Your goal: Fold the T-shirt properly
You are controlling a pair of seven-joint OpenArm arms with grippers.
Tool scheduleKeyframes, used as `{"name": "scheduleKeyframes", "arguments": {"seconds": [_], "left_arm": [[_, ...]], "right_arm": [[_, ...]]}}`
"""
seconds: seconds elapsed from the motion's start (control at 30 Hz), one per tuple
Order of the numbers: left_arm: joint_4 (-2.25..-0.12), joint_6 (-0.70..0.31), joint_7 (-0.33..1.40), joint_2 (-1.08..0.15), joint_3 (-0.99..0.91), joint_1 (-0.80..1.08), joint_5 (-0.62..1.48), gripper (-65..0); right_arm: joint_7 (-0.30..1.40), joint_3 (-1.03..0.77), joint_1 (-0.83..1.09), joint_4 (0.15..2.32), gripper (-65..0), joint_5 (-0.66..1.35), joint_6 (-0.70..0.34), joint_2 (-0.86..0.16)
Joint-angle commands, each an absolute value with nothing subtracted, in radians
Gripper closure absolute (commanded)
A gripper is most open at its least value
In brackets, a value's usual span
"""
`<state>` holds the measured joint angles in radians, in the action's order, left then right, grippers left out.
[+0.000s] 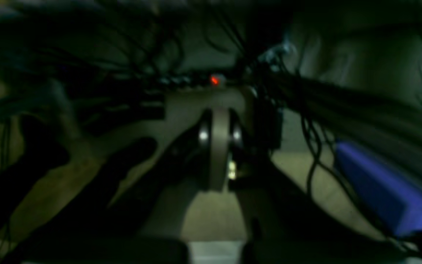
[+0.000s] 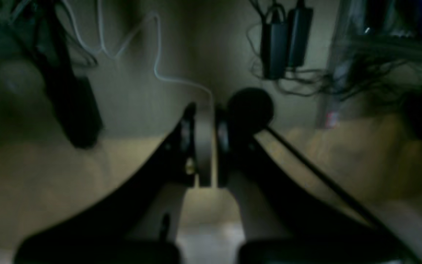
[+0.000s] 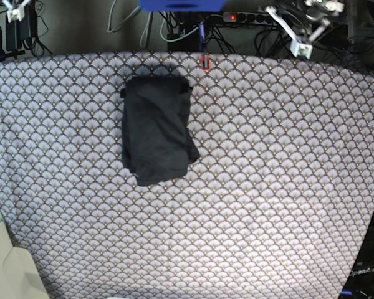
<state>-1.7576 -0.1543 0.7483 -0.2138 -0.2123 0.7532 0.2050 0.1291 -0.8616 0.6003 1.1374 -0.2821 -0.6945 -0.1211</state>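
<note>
Because the black T-shirt [image 3: 157, 129] already lies folded in a compact bundle toward the far left of the scallop-print tablecloth [image 3: 268, 187], both the left gripper [image 1: 220, 146] and right gripper [image 2: 203, 146], closed and empty, probably need only stay clear of it.

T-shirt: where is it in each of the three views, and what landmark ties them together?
Left wrist: not in view; only the shut left gripper over floor and cables.
Right wrist: not in view; shut right gripper.
Base: T-shirt folded, upper left of centre on the tablecloth.
Shared landmark: power strip with red light; absent in right wrist.
</note>
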Motion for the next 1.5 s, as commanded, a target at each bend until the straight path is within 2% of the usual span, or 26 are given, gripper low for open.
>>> {"name": "scheduleKeyframes", "arguments": {"seconds": [0.0,0.2,0.33,0.53,0.67,0.8,0.87,0.97,1.17,1.27,1.37,1.47], "left_arm": [[-1.715,-0.154,0.717,-0.219,-0.197,0.769,0.199,0.0],[-1.311,-0.151,0.472,-0.186,-0.133,0.699,0.194,0.0],[-1.073,-0.150,0.311,-0.162,-0.090,0.638,0.173,0.0],[-0.723,-0.151,-0.008,-0.101,-0.090,0.549,0.139,0.0],[-0.387,-0.153,-0.323,-0.068,-0.090,0.453,0.137,0.0],[-0.008,-0.143,-0.526,-0.062,-0.093,0.302,0.143,0.0],[0.000,-0.143,-0.584,-0.064,-0.093,0.225,0.145,0.0],[0.000,-0.142,-0.572,-0.071,-0.093,0.151,0.183,0.0],[0.000,-0.122,-0.375,-0.108,-0.067,0.134,0.236,0.0],[0.000,0.021,-0.303,-0.116,-0.021,0.127,0.189,0.0],[-0.018,0.136,-0.295,-0.122,-0.004,0.122,0.163,0.0],[-0.015,0.160,-0.291,-0.122,-0.005,0.088,0.163,0.0]], "right_arm": [[0.087,-0.908,0.581,1.067,-0.6,-0.317,-0.698,-0.133],[-0.183,-1.093,0.389,0.570,-0.6,-0.615,-0.698,-0.220],[-0.369,-1.107,0.331,0.305,-0.6,-0.760,-0.698,-0.274],[-0.444,-1.107,0.294,0.200,-0.6,-0.934,-0.698,-0.282],[-0.441,-1.107,0.294,0.196,-0.6,-1.033,-0.688,-0.248],[-0.440,-1.107,0.275,0.188,-0.6,-1.113,-0.493,-0.225],[-0.438,-1.112,0.262,0.151,-0.6,-1.152,-0.397,-0.211],[-0.438,-1.109,0.236,0.081,-0.6,-1.181,-0.257,-0.205],[-0.438,-1.109,0.193,0.021,-0.6,-1.185,-0.084,-0.140],[-0.432,-1.107,0.168,0.042,-0.6,-1.187,-0.021,-0.097],[-0.380,-1.107,0.156,0.047,-0.6,-1.187,-0.015,-0.087],[-0.361,-1.107,0.139,0.047,-0.6,-1.187,0.058,-0.087]]}}
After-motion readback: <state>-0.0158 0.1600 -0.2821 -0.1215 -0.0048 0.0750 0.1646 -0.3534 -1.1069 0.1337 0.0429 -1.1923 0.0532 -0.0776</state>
